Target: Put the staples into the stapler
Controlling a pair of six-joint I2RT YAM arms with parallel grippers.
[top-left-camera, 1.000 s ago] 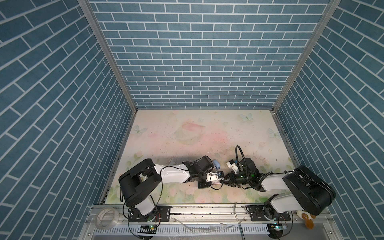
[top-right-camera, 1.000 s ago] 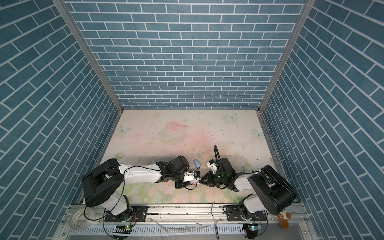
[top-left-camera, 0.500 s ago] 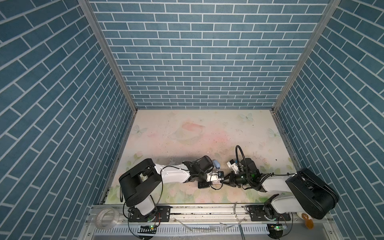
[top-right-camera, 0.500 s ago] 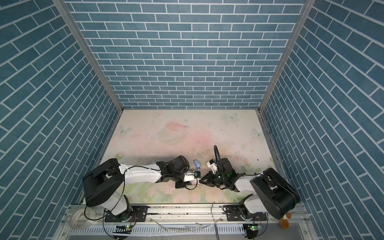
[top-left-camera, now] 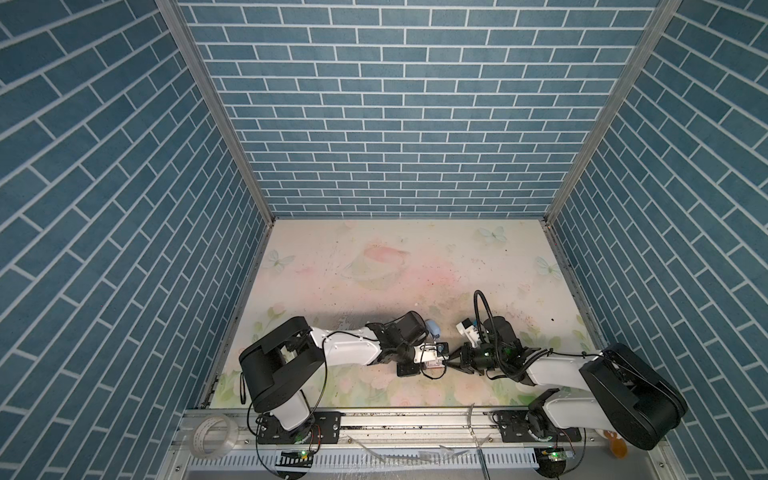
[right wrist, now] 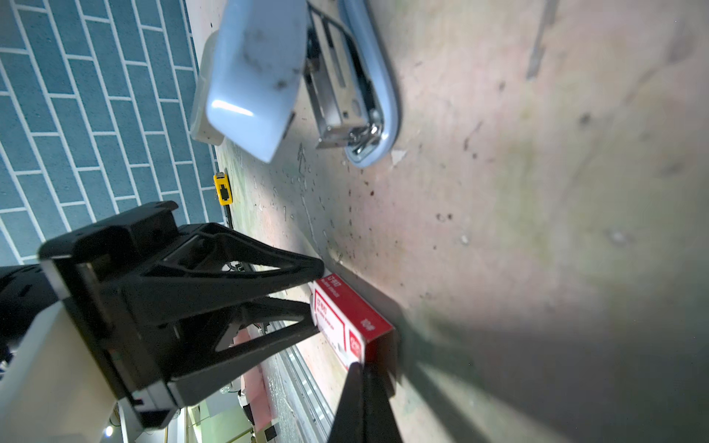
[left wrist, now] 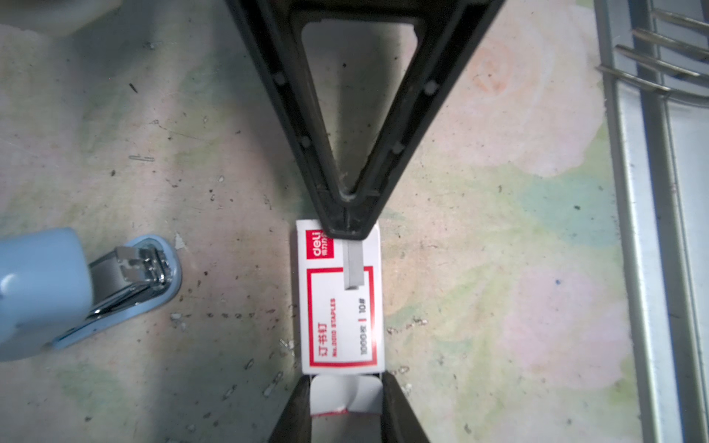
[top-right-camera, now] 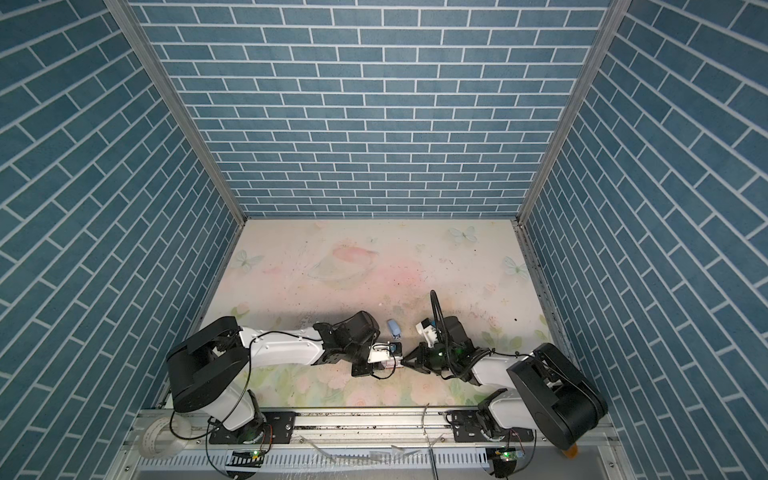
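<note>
The right fingers (left wrist: 333, 218) pinched one end of the thin silvery-grey staple strip (left wrist: 353, 264) above the red-and-white cardboard box (left wrist: 337, 326) clamped in the left fingers (left wrist: 293, 414). That slight hold looked liable to drop it short of the pale-blue stapler (left wrist: 46, 291) beyond.

Grey staples (left wrist: 353, 268) (one short strip) lie over the box (left wrist: 341, 326); pale-blue stapler (left wrist: 42, 291) lies open nearby.

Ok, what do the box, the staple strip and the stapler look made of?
Box: thin card, matte white with red print; its folded flap shows creases. Staples: metal by the look, a dull grey, straight-edged strip. Stapler: glossy pale-blue shell with highlights, probably plastic; its magazine is shiny, chromed metal.
</note>
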